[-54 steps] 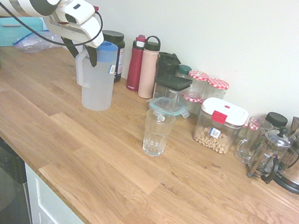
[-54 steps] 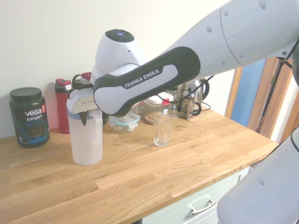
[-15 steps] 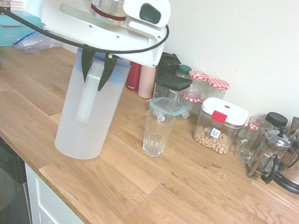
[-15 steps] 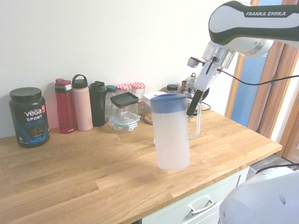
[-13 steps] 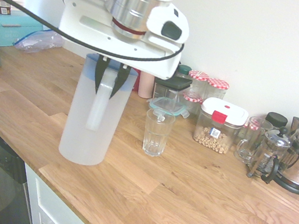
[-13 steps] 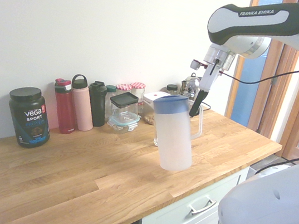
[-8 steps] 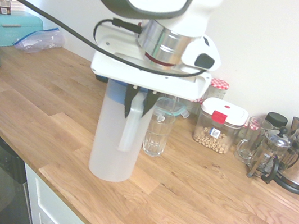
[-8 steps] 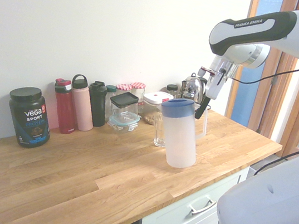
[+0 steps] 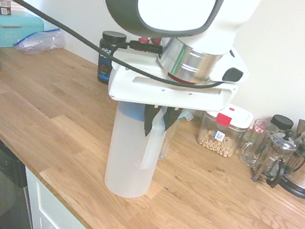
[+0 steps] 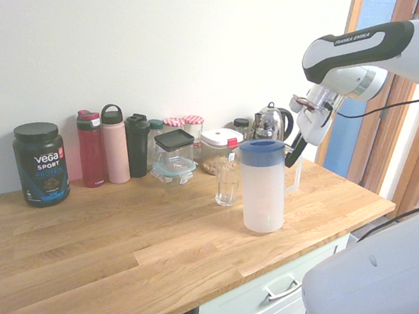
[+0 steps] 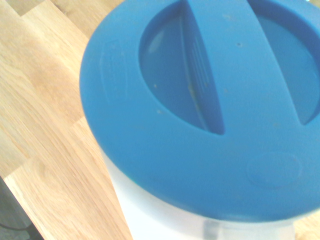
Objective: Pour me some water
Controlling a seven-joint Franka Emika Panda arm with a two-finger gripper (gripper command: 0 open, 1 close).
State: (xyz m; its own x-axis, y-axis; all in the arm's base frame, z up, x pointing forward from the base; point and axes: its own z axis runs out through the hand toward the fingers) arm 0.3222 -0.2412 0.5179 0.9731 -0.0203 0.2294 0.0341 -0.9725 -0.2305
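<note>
Two dark fingers of your gripper (image 9: 160, 121) are closed on the handle (image 9: 153, 145) of the frosted pitcher (image 9: 132, 160), one on each side of it, leaving only the handle's width between them. Your pitcher is nearly upright at the front part of the wooden counter (image 10: 99, 259), its blue lid (image 11: 235, 100) on; you cannot tell whether its base touches the wood. As for the water, you cannot make it out through the cloudy wall or in the glass. Your ribbed drinking glass (image 10: 227, 182) stands just beside the pitcher, on the side toward the wall. Behind, you have the cereal container (image 10: 216, 152) with its white lid, and the black protein tub (image 10: 40, 165) stands well apart, past the red bottle (image 10: 90, 150).
</note>
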